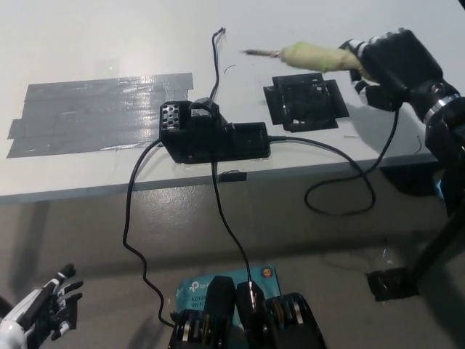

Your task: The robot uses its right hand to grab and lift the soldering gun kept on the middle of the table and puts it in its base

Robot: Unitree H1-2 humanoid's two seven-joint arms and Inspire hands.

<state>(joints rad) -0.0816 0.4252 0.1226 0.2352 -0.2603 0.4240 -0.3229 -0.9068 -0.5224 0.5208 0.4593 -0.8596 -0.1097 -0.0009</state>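
One soldering gun (pixel 309 56), one black base (pixel 212 134), one black square pad (pixel 303 101) and one grey patch of tape (pixel 98 113) show on the white table (pixel 109 36); the soldering gun has a pale yellow-green grip and a thin dark metal tip pointing to picture left, with a black cable (pixel 349 182) looping down off the table edge; it is held nearly level in the air above the pad's far edge, to the right of the base; the black right hand (pixel 396 67) has its fingers wrapped round the gun's rear end; the white left hand (pixel 40 311) rests at the lower left, fingers spread and holding nothing.
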